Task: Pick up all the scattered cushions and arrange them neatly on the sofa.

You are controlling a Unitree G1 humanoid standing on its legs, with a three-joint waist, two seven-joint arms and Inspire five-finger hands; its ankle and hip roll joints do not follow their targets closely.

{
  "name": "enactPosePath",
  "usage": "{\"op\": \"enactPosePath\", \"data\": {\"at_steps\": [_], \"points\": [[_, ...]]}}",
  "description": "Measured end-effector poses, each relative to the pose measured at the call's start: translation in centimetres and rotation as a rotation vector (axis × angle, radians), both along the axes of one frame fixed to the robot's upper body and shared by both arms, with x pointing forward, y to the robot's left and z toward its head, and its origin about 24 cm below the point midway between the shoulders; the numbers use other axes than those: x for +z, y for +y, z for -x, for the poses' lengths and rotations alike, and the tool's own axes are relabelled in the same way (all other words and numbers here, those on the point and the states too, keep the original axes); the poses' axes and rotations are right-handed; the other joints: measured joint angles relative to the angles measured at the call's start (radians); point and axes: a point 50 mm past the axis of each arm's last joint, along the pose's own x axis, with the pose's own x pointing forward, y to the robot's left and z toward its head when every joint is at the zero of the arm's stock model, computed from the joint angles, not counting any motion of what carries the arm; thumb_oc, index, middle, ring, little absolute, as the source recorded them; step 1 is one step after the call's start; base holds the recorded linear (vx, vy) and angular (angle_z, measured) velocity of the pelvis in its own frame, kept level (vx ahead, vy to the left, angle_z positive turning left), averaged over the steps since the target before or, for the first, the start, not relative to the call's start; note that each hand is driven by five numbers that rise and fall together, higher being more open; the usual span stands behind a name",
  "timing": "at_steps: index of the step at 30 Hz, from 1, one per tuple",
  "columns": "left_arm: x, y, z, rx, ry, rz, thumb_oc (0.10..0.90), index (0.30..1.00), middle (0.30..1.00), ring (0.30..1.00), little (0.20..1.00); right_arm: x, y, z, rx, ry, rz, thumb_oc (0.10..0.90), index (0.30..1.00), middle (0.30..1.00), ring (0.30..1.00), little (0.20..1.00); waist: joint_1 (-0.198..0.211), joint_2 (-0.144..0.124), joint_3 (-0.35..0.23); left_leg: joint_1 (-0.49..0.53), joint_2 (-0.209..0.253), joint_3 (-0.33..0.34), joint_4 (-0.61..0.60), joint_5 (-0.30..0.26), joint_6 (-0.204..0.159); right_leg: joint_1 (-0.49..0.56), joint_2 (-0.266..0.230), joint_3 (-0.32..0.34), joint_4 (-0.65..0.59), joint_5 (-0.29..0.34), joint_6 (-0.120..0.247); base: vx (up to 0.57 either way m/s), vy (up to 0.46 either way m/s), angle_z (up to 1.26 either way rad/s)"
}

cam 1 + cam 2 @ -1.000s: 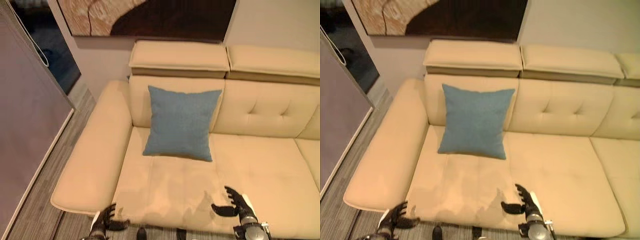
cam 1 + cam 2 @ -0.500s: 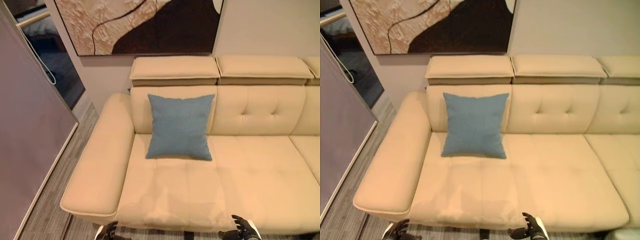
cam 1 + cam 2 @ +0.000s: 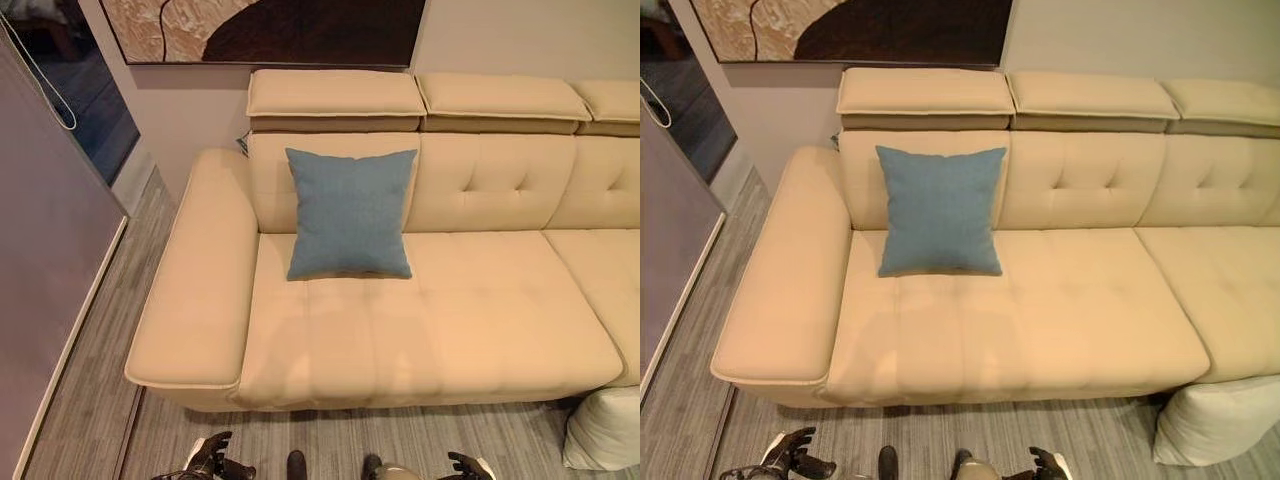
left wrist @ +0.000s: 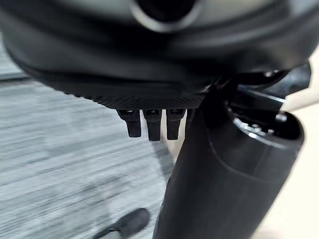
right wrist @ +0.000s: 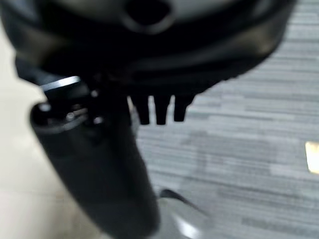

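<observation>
A blue cushion (image 3: 349, 212) stands upright on the beige sofa (image 3: 450, 320), leaning against the backrest near the left armrest (image 3: 195, 290). A white cushion (image 3: 1215, 420) stands on the floor against the sofa's front, further right. My left hand (image 3: 210, 455) hangs low over the floor in front of the armrest, open and empty; its fingers (image 4: 152, 124) point down at the grey floor. My right hand (image 3: 468, 465) hangs low in front of the seat, open too, with its fingers (image 5: 159, 112) above the floor and nothing in them.
A grey plank floor (image 3: 340, 440) runs along the sofa's front. A grey partition wall (image 3: 40, 280) stands close on the left, with a dark doorway (image 3: 80, 90) behind it. A large painting (image 3: 270, 30) hangs above the headrests.
The camera has pulled back from the sofa, bringing the floor and the white cushion into view. Both hands have come off the seat's front edge and now hang over the floor.
</observation>
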Motion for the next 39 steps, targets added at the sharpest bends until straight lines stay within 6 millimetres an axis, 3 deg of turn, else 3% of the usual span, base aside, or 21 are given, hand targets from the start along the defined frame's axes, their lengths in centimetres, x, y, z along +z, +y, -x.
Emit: {"op": "enactPosePath", "data": {"at_steps": [3, 4, 7, 10, 13, 15, 16, 18, 21, 22, 24, 25, 27, 28, 29, 30, 31, 33, 34, 37, 39], "points": [[0.0, 0.8, 1.1, 0.005, 0.029, -0.02, 0.8, 0.9, 0.9, 0.9, 0.9, -0.1, 0.7, -0.3, 0.004, -0.01, -0.018, 0.8, 0.9, 0.9, 0.9, 0.9, 0.013, -0.044, -0.027, -0.01, 0.006, 0.028, -0.018, 0.029, -0.05, 0.106, 0.002, -0.006, -0.192, -0.043, -0.045, -0.09, -0.131, -0.4], [-0.2, 0.3, 1.3, 0.008, 0.039, -0.008, 0.8, 0.9, 0.9, 0.9, 0.9, 0.0, 0.5, -0.4, 0.002, -0.012, -0.012, 0.8, 0.9, 0.9, 0.9, 0.9, 0.006, -0.027, -0.034, -0.013, 0.027, 0.017, -0.029, 0.045, -0.082, 0.125, 0.04, 0.004, -0.257, -0.008, -0.102, -0.07, -0.099, -0.24], [-0.3, -0.3, 1.1, 0.006, 0.036, 0.007, 0.8, 0.9, 0.9, 0.9, 0.9, 0.0, -0.2, 0.3, -0.01, 0.003, 0.003, 0.8, 0.9, 0.9, 0.9, 0.9, 0.003, 0.001, -0.056, -0.062, 0.093, -0.051, 0.024, 0.087, -0.14, 0.123, 0.118, 0.009, -0.301, 0.026, -0.156, -0.14, -0.099, -0.11], [-0.2, -0.8, 0.0, -0.026, 0.016, 0.01, 0.8, 0.9, 0.9, 0.9, 0.9, -0.1, -1.4, 2.1, -0.028, 0.047, 0.037, 0.8, 0.9, 0.9, 0.9, 0.9, -0.001, -0.004, -0.053, -0.104, 0.099, -0.1, 0.07, 0.153, -0.211, 0.107, 0.124, 0.005, -0.314, 0.047, -0.198, -0.16, -0.028, -0.02], [-0.2, -1.2, -0.5, -0.047, 0.007, 0.013, 0.8, 0.9, 0.9, 0.9, 0.9, -0.3, -1.9, 3.4, -0.047, 0.1, 0.059, 0.8, 0.9, 0.9, 0.9, 0.9, -0.011, -0.003, -0.052, -0.121, 0.092, -0.162, 0.111, 0.147, -0.217, 0.098, 0.119, 0.015, -0.302, 0.053, -0.206, -0.15, 0.022, -0.12], [-0.2, -1.4, -0.7, -0.052, 0.003, 0.022, 0.8, 0.9, 0.9, 0.9, 0.9, -0.3, -2.0, 3.3, -0.049, 0.104, 0.064, 0.8, 0.9, 0.9, 0.9, 0.9, -0.013, -0.015, -0.048, -0.11, 0.057, -0.227, 0.126, 0.113, -0.226, 0.086, 0.102, 0.047, -0.307, 0.069, -0.205, -0.15, 0.104, -0.55], [-0.3, -1.8, -0.7, -0.049, 0.004, 0.031, 0.8, 0.9, 0.9, 0.9, 0.9, -0.1, -2.1, 2.6, -0.044, 0.087, 0.066, 0.8, 0.9, 0.9, 0.9, 0.9, -0.02, -0.029, -0.04, -0.094, 0.009, -0.292, 0.156, 0.049, -0.197, 0.061, 0.082, 0.095, -0.294, 0.085, -0.196, -0.13, 0.143, -0.82], [-0.2, -2.0, -1.4, -0.053, -0.011, 0.037, 0.8, 0.9, 0.9, 0.9, 0.9, 0.0, -2.1, 1.9, -0.041, 0.072, 0.068, 0.8, 0.9, 0.9, 0.9, 0.9, -0.048, -0.032, -0.031, -0.084, -0.001, -0.296, 0.162, 0.023, -0.189, 0.058, 0.076, 0.119, -0.307, 0.108, -0.181, -0.1, 0.159, -0.54], [0.0, -2.9, -2.6, -0.076, -0.036, 0.053, 0.8, 0.9, 0.9, 0.9, 0.9, 0.1, -1.8, 1.3, -0.037, 0.057, 0.061, 0.8, 0.9, 0.9, 0.9, 0.9, -0.054, -0.047, -0.02, -0.053, -0.025, -0.374, 0.183, -0.064, -0.163, 0.033, 0.058, 0.195, -0.312, 0.129, -0.16, -0.11, 0.199, -0.71], [0.0, -4.1, -3.4, -0.105, -0.052, 0.076, 0.8, 0.9, 0.9, 0.9, 0.9, 0.4, -2.2, 0.6, -0.04, 0.029, 0.071, 0.8, 0.9, 0.9, 0.9, 0.9, -0.078, -0.025, -0.021, -0.053, -0.029, -0.378, 0.175, -0.113, -0.133, 0.018, 0.053, 0.214, -0.318, 0.142, -0.139, -0.18, 0.243, -0.55], [0.4, -4.6, -4.7, -0.124, -0.083, 0.084, 0.8, 0.9, 0.9, 0.9, 0.9, 0.5, -2.0, -0.2, -0.066, 0.001, 0.055, 0.8, 0.9, 0.9, 0.9, 0.9, -0.092, -0.039, -0.008, -0.052, -0.05, -0.358, 0.141, -0.108, -0.117, -0.014, 0.028, 0.23, -0.306, 0.154, -0.114, -0.24, 0.218, -0.59], [1.0, -4.5, -6.1, -0.156, -0.119, 0.064, 0.8, 0.9, 0.9, 0.9, 0.9, 0.2, -0.9, -0.6, -0.083, -0.01, 0.022, 0.8, 0.9, 0.9, 0.9, 0.9, -0.099, -0.081, 0.005, -0.081, -0.098, -0.296, 0.148, -0.095, -0.088, -0.074, -0.02, 0.276, -0.309, 0.209, -0.078, -0.24, 0.177, -0.9], [1.3, -4.2, -6.7, -0.168, -0.13, 0.054, 0.8, 0.9, 0.9, 0.9, 0.9, 0.3, -0.1, -1.5, -0.08, -0.044, -0.002, 0.8, 0.9, 0.9, 0.9, 0.9, -0.107, -0.094, 0.013, -0.099, -0.119, -0.243, 0.138, -0.082, -0.062, -0.101, -0.041, 0.275, -0.339, 0.239, -0.047, -0.23, 0.149, -0.87], [1.4, -4.2, -7.0, -0.168, -0.137, 0.05, 0.8, 0.9, 0.9, 0.9, 0.9, 0.2, 0.3, -1.4, -0.084, -0.04, -0.012, 0.8, 0.9, 0.9, 0.9, 0.9, -0.106, -0.091, 0.021, -0.106, -0.128, -0.223, 0.141, -0.08, -0.053, -0.104, -0.043, 0.262, -0.349, 0.24, -0.052, -0.17, 0.086, -0.73], [1.5, -4.1, -7.2, -0.171, -0.141, 0.047, 0.8, 0.9, 0.9, 0.9, 0.9, 0.0, 0.4, -1.0, -0.099, -0.033, -0.021, 0.8, 0.9, 0.9, 0.9, 0.9, -0.11, -0.092, 0.033, -0.109, -0.131, -0.17, 0.147, -0.068, -0.028, -0.115, -0.061, 0.256, -0.367, 0.269, -0.038, -0.26, 0.115, -1.32], [1.5, -3.1, -6.9, -0.162, -0.133, 0.021, 0.8, 0.9, 0.9, 0.9, 0.9, -0.2, 1.2, -0.9, -0.112, -0.034, -0.047, 0.8, 0.9, 0.9, 0.9, 0.9, -0.086, -0.096, 0.049, -0.116, -0.132, -0.097, 0.153, -0.076, -0.003, -0.143, -0.063, 0.224, -0.395, 0.305, -0.01, -0.24, 0.126, -1.24], [1.5, -2.9, -6.8, -0.158, -0.127, 0.017, 0.8, 0.9, 0.9, 0.9, 0.9, -0.2, 1.2, -0.7, -0.118, -0.03, -0.047, 0.8, 0.9, 0.9, 0.9, 0.9, -0.088, -0.067, 0.066, -0.123, -0.106, -0.057, 0.155, -0.067, 0.008, -0.154, -0.064, 0.126, -0.372, 0.249, -0.047, -0.29, 0.159, -1.54], [1.3, -2.4, -6.0, -0.144, -0.109, 0.008, 0.8, 0.9, 0.9, 0.9, 0.9, -0.2, 1.0, -0.7, -0.121, -0.022, -0.037, 0.8, 0.9, 0.9, 0.9, 0.9, -0.049, -0.017, 0.091, -0.104, -0.048, 0.015, 0.133, -0.058, 0.011, -0.189, -0.062, -0.075, -0.276, 0.203, -0.044, -0.15, 0.083, -1.29], [0.7, -2.0, -4.3, -0.122, -0.068, 0.005, 0.8, 0.9, 0.9, 0.9, 0.9, -0.3, 0.6, -0.2, -0.128, -0.009, -0.026, 0.8, 0.9, 0.9, 0.9, 0.9, -0.048, -0.008, 0.092, -0.072, -0.033, 0.035, 0.105, -0.069, 0.019, -0.171, -0.069, -0.116, -0.178, 0.189, -0.031, -0.18, 0.063, -1.07], [0.4, -1.1, -2.6, -0.101, -0.032, -0.013, 0.8, 0.9, 0.9, 0.9, 0.9, -0.4, 0.0, 1.1, -0.137, 0.023, -0.007, 0.8, 0.9, 0.9, 0.9, 0.9, -0.025, -0.012, 0.081, -0.059, 0.002, 0.105, 0.094, -0.061, 0.025, -0.139, -0.053, -0.092, 0.018, 0.087, -0.045, -0.2, 0.008, -0.75], [0.5, -0.5, -2.3, -0.094, -0.024, -0.026, 0.8, 0.9, 0.9, 0.9, 0.9, -0.4, -0.1, 1.2, -0.136, 0.024, -0.004, 0.8, 0.9, 0.9, 0.9, 0.9, 0.002, -0.016, 0.074, -0.058, 0.045, 0.162, 0.076, -0.025, -0.017, -0.083, -0.039, -0.078, 0.059, -0.034, -0.044, -0.15, -0.128, -0.99]]}}
